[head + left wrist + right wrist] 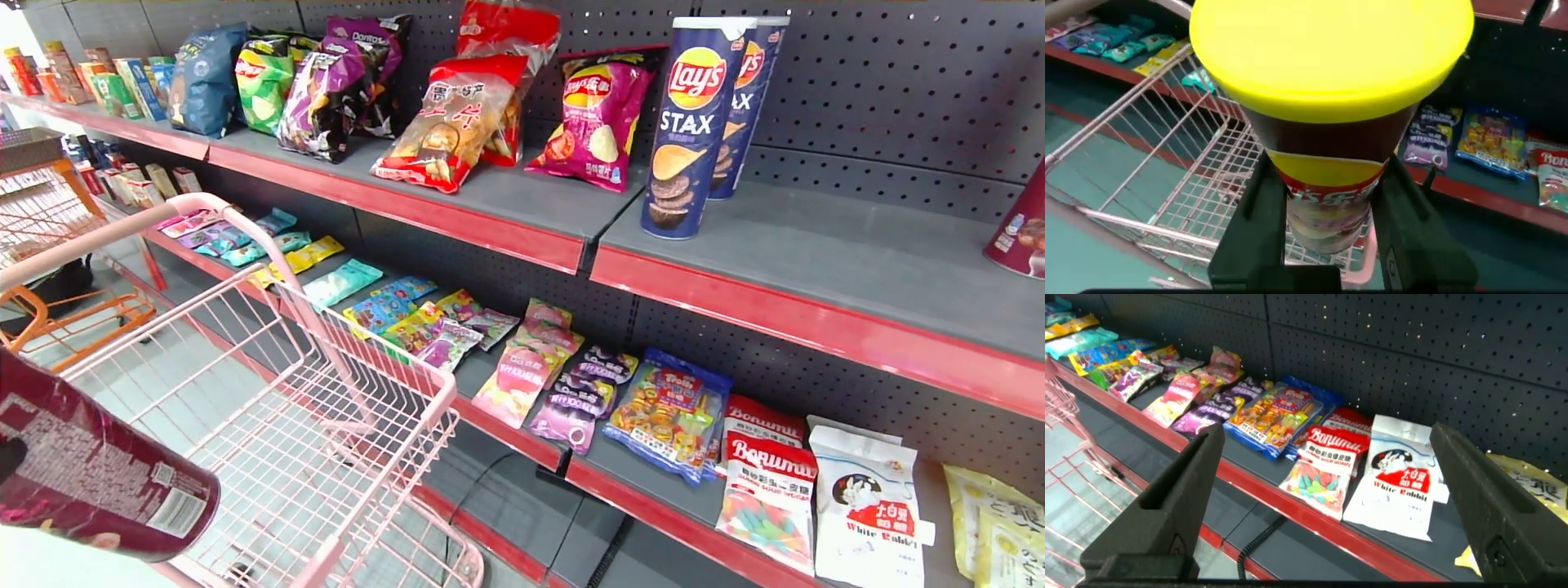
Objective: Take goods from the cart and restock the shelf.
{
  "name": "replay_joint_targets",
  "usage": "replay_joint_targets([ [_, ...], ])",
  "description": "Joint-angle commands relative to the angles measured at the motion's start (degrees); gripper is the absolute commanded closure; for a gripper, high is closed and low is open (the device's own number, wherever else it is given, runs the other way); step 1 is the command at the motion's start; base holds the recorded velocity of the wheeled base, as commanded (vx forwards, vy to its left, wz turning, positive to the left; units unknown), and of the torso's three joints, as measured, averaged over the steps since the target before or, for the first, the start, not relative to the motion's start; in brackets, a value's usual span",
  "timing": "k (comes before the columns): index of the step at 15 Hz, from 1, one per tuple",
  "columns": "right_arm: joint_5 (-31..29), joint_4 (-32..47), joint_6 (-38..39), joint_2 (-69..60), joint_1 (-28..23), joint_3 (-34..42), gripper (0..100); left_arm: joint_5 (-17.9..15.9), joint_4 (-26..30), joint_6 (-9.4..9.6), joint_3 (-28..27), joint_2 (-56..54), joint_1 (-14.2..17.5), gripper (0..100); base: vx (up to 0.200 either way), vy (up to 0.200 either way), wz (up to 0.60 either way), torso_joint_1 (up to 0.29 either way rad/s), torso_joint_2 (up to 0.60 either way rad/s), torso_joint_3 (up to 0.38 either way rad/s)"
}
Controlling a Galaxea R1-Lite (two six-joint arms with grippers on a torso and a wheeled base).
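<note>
Dark red chip tube with a yellow plastic lid [1331, 90] sits clamped in the left gripper [1333, 175] by the pink wire cart [359, 335]; the right gripper [1327, 433] gapes empty.

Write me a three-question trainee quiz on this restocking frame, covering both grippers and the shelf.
1. True or false: the right gripper is shut on a bag of sweets.
2. What does the left gripper hold? A) a purple chip bag B) a dark red can with a yellow lid C) a white candy pack
3. Fill in: the two tall blue cans stand upright on the ____ shelf.
Key: 1 false, its fingers are open with nothing between them. 2 B. 3 upper.
</note>
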Motion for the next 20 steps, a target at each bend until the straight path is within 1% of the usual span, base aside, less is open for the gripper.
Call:
replay_joint_targets([
  [1,0.0,-0.01,-0.01,-0.01,0.02,-0.06,0,0.47,0.09,0.13,2.26,-4.53,0.15,100,0.0,0.0,0.0,0.124,-0.43,-0.281],
  [4,0.0,-0.01,-0.01,-0.01,0.02,0.02,0,0.73,0.18,0.22,2.96,-5.76,0.15,100,0.0,0.0,0.0,0.167,-0.49,-0.328],
  [6,0.0,-0.01,-0.01,0.08,0.02,-0.06,0,1.08,0.26,1.8,3.05,-6.2,0.23,100,0.0,0.0,0.0,0.193,-0.53,-0.344],
  [7,0.0,-0.01,-0.01,-0.01,0.02,-0.06,0,1.08,0.26,2.06,3.05,-6.37,0.23,100,0.0,0.0,0.0,0.198,-0.54,-0.349],
  [9,0.0,-0.01,-0.01,-0.01,0.02,-0.06,0,1.34,0.26,3.38,3.05,-6.55,0.23,100,0.0,0.0,0.0,0.22,-0.57,-0.354],
  [11,0.09,-0.01,0.08,-0.01,0.02,-0.06,0,2.14,0.26,3.56,3.05,-6.55,0.23,100,0.0,0.0,0.0,0.239,-0.59,-0.366],
  [14,0.09,-0.01,-0.1,0.08,0.02,-0.06,0,2.14,0.18,3.73,3.67,-6.73,0.23,100,0.0,0.0,-0.6,0.185,-0.47,-0.274],
  [20,0.09,-0.01,0.08,-0.01,0.02,-0.06,0,2.22,0.26,4.08,3.75,-7.34,0.23,100,0.0,0.0,-0.6,0.018,-0.02,-0.019],
])
